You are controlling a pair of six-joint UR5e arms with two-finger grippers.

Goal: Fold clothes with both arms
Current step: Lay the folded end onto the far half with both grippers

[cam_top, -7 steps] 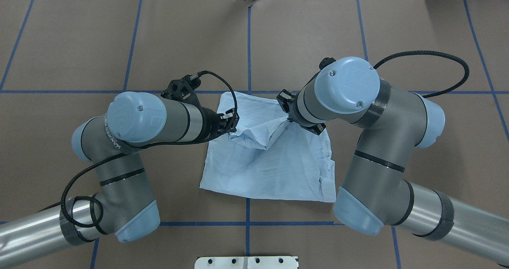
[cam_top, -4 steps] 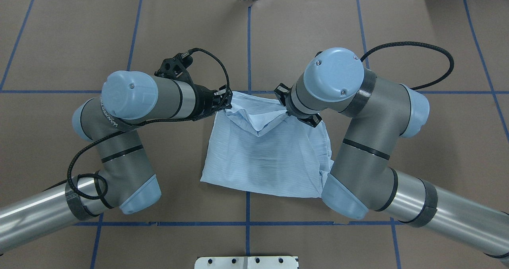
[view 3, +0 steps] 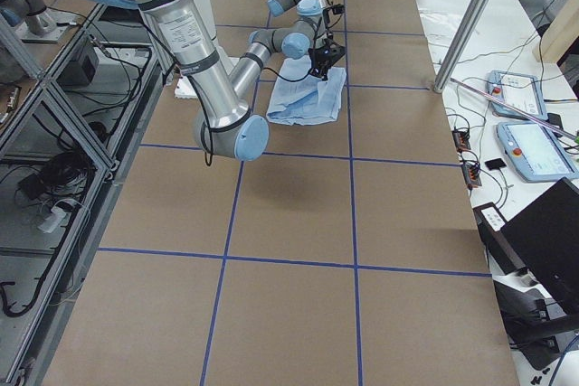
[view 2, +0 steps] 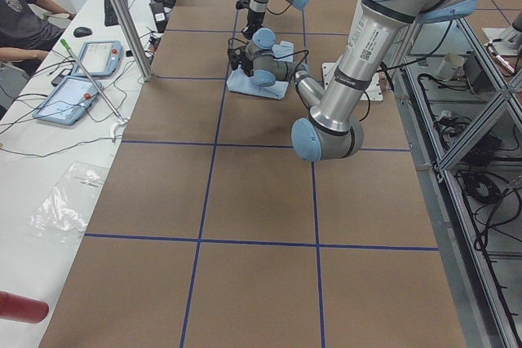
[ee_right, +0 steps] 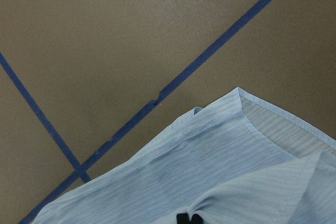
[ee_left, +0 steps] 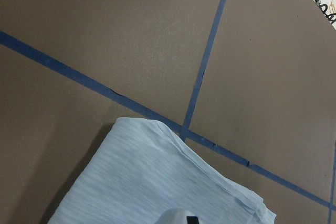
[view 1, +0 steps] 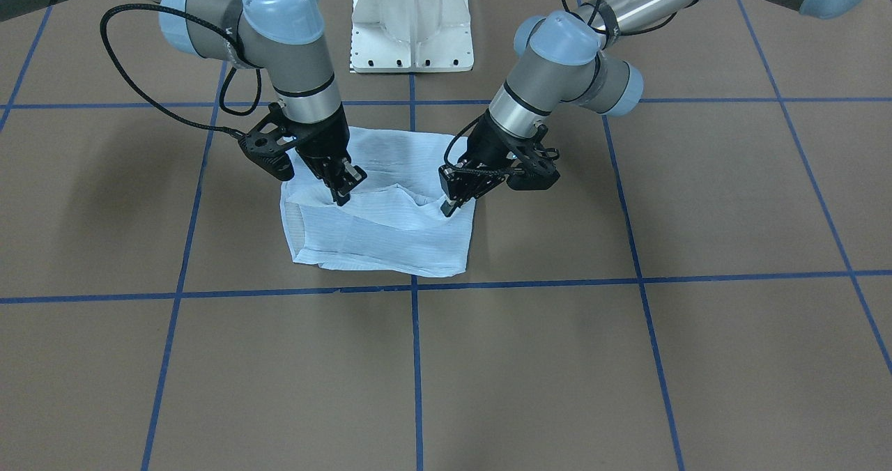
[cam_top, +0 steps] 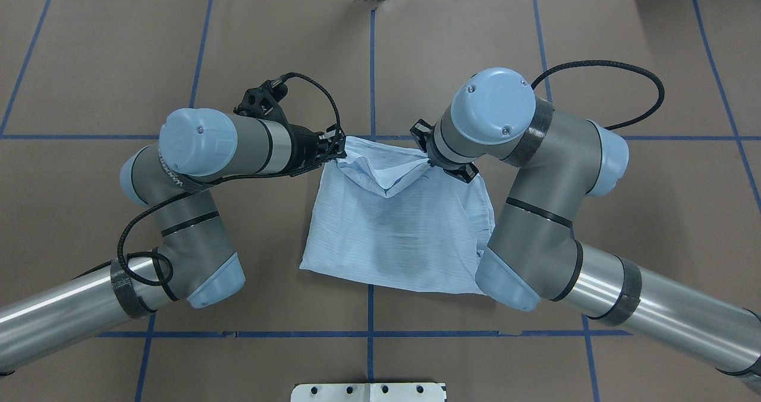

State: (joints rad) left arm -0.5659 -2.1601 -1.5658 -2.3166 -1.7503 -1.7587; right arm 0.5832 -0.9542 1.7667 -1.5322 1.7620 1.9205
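Observation:
The light blue striped shirt (cam_top: 398, 229) lies folded into a rough square at the table's centre; it also shows in the front view (view 1: 390, 237). My left gripper (cam_top: 339, 152) is shut on the cloth near the shirt's left edge, seen on the right in the front view (view 1: 449, 205). My right gripper (cam_top: 429, 163) is shut on the cloth in from the right edge, also in the front view (view 1: 343, 194). A raised fold sags between them. The right wrist view shows cloth (ee_right: 226, 171) bunched at the black fingertips (ee_right: 188, 217). The left wrist view shows the shirt's edge (ee_left: 142, 182).
Brown table cover with blue tape lines (cam_top: 372, 63). The white pedestal base (view 1: 411, 32) stands at the near edge behind the shirt. A metal post (view 3: 470, 15) and tablets (view 2: 90, 59) stand on the operators' side.
Both grippers have moved away from the robot toward the shirt's far edge, carrying the pinched fold of cloth with them. The raised fold now lies nearer the far tape line.

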